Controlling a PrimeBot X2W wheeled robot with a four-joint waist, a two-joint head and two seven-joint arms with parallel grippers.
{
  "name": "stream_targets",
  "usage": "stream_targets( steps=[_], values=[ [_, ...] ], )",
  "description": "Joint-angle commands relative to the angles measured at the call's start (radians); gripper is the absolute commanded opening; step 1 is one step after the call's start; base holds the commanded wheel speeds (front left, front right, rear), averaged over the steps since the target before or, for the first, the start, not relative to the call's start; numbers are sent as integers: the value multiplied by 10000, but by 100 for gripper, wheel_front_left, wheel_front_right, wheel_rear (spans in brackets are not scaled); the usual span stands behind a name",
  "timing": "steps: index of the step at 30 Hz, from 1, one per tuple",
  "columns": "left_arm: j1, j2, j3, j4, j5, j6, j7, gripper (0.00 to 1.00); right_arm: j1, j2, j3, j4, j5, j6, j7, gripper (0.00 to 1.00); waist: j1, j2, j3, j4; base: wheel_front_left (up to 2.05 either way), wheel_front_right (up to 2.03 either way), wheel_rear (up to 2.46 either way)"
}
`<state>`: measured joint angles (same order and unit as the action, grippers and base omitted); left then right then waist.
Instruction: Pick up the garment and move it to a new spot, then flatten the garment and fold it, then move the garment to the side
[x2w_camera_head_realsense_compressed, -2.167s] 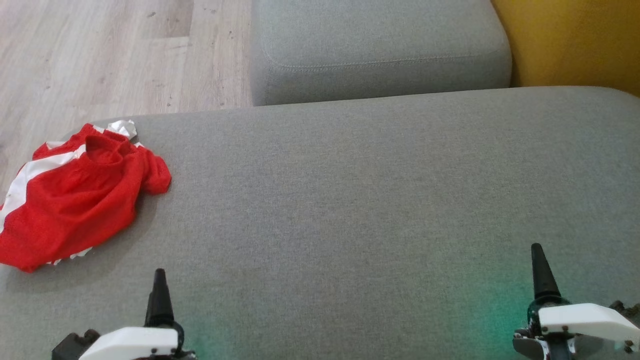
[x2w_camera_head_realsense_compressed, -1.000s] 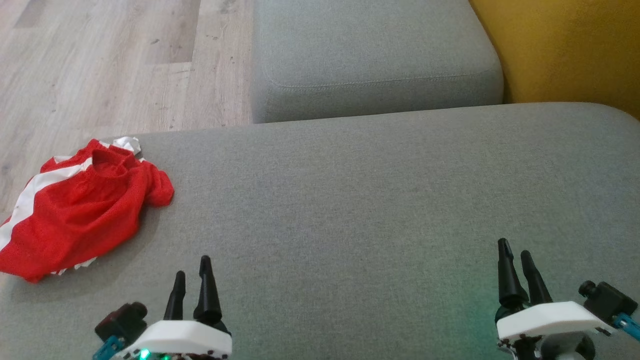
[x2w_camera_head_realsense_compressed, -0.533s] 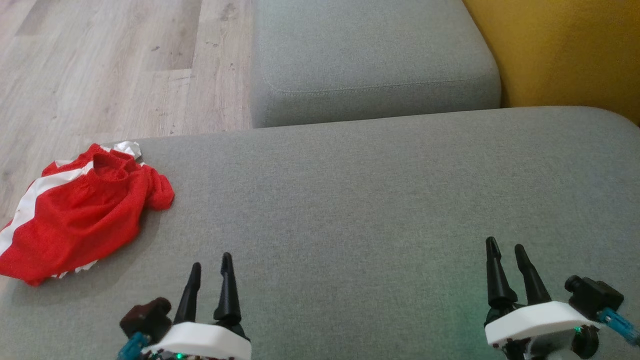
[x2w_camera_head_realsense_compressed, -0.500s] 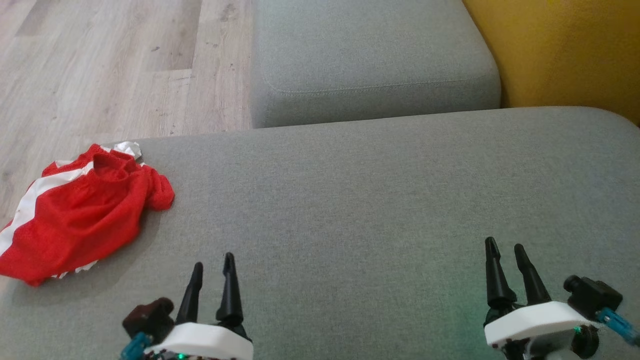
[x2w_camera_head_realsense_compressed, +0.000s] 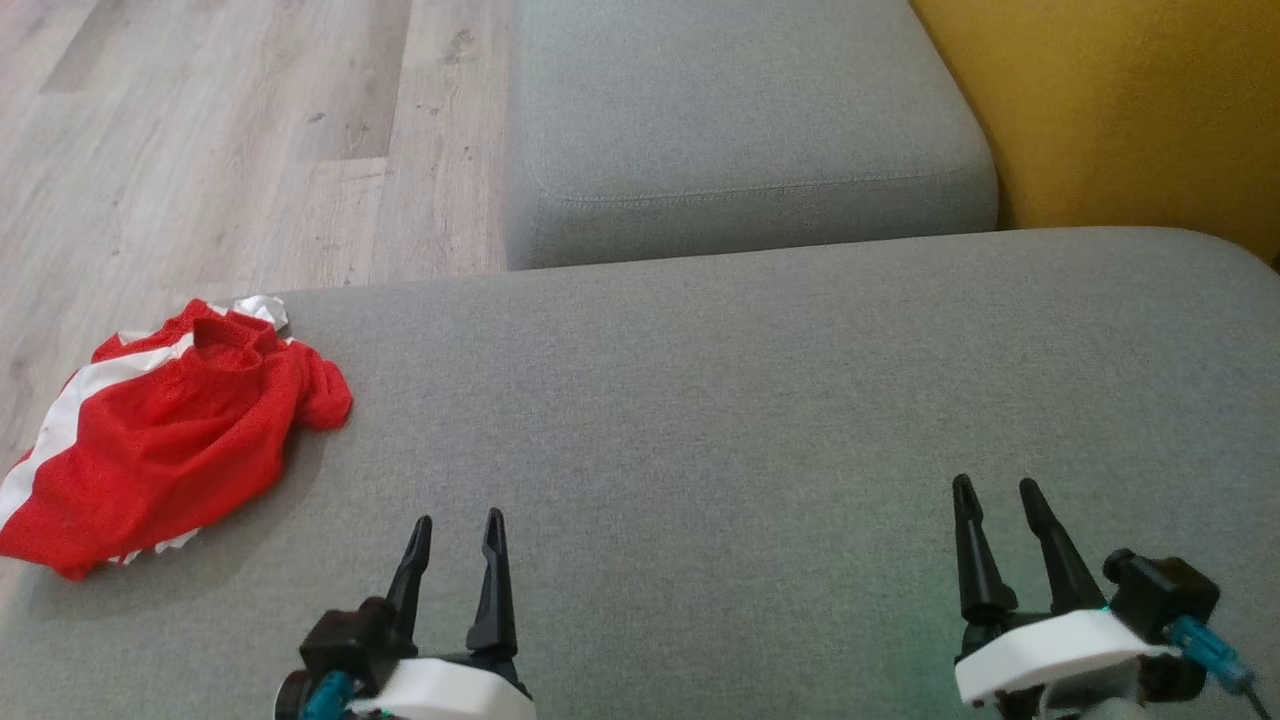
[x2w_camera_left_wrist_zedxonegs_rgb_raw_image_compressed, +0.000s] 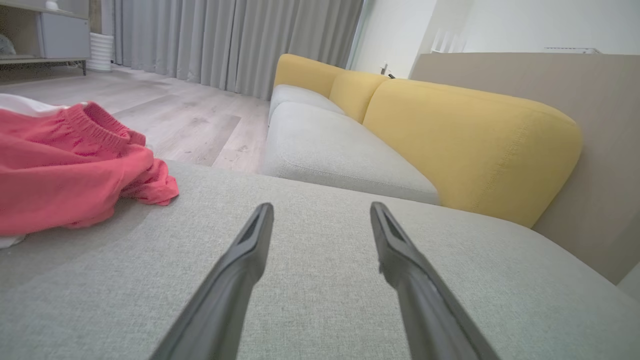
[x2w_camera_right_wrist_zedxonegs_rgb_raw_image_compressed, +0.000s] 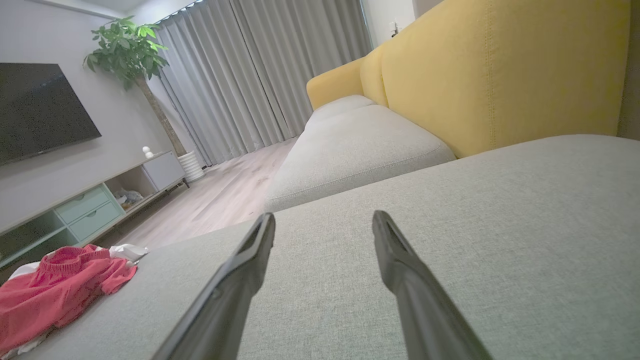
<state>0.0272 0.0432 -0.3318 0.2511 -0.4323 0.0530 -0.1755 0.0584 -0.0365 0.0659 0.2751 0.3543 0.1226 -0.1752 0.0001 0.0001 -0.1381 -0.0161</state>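
One garment (x2w_camera_head_realsense_compressed: 170, 440) lies at the cushion (x2w_camera_head_realsense_compressed: 750, 400) edge, left.

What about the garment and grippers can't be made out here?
Head view: the garment is crumpled on itself, so its type and underside are hidden.
Left wrist view: the garment is cut off by the left edge.
Head view: the left gripper and right gripper have their bodies cut off by the bottom edge.

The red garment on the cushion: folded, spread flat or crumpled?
Crumpled. The red garment lies bunched in an uneven heap on a corner of the grey cushion.
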Motion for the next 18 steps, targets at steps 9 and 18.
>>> stream_targets(
  steps=[9, 18],
  values=[
    [-543, 58, -113, -237, 1387, 430, -437, 100, -137, -122, 252, -355, -1491, 71, -443, 100, -1, -1, -195, -4, 0, 0, 0],
    [-594, 64, -119, 228, 2192, 1010, -674, 100, -127, -130, 381, -445, -2479, 77, -679, 100, -1, -1, -292, 23, 0, 0, 0]
  ],
)
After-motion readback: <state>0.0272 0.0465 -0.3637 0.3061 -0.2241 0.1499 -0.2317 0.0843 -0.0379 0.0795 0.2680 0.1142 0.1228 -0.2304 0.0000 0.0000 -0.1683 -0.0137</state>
